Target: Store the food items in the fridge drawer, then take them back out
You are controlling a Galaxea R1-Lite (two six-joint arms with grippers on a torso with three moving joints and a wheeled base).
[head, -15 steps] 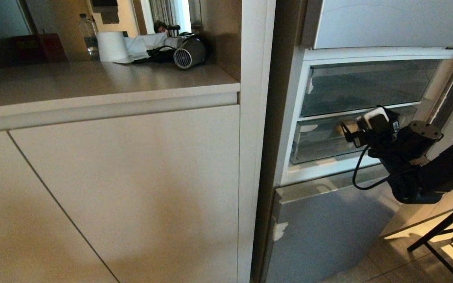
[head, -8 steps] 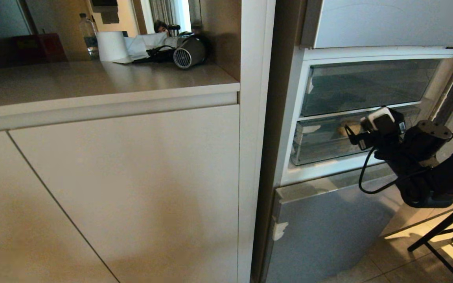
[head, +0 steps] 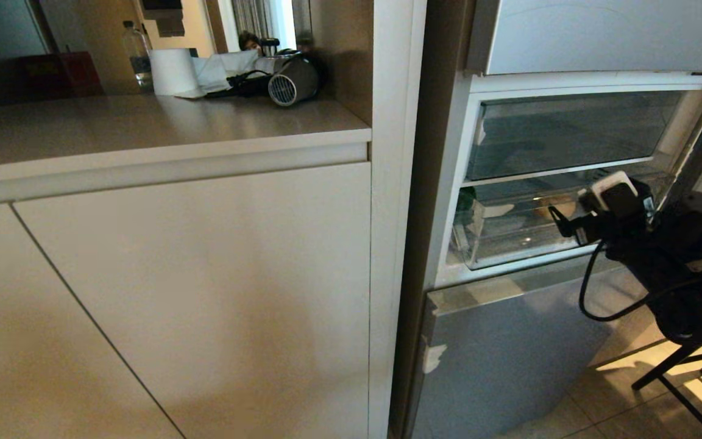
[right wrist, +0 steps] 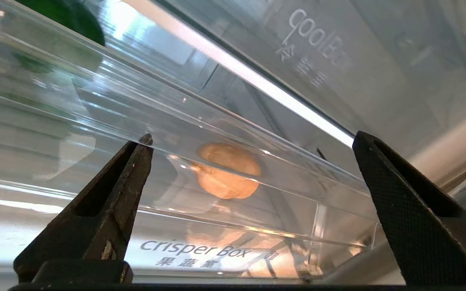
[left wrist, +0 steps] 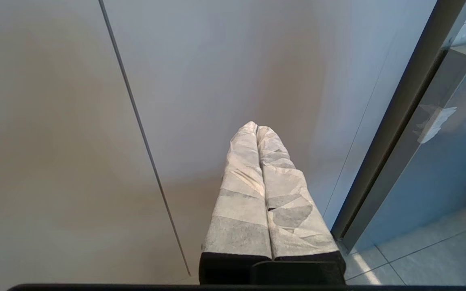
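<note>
The fridge drawer is a clear bin, slid partway out of the silver-grey fridge. Inside it lie the food items: a tan potato towards the right and a dark-green pepper at the left end. My right gripper is at the drawer's front wall, open. In the right wrist view its black fingers stand wide apart in front of the clear front printed "crisper Box". The potato shows behind it, and the pepper off to one corner. My left gripper is shut and empty, facing a cabinet door.
A glass-fronted compartment sits above the drawer and the closed lower fridge door below. On the counter at the left are a paper roll, a hair dryer and a water bottle. A black chair frame stands at bottom right.
My right arm has drawn back towards the lower right of the head view. The drawer has slid further out with it, and the pepper now shows at its left end.
</note>
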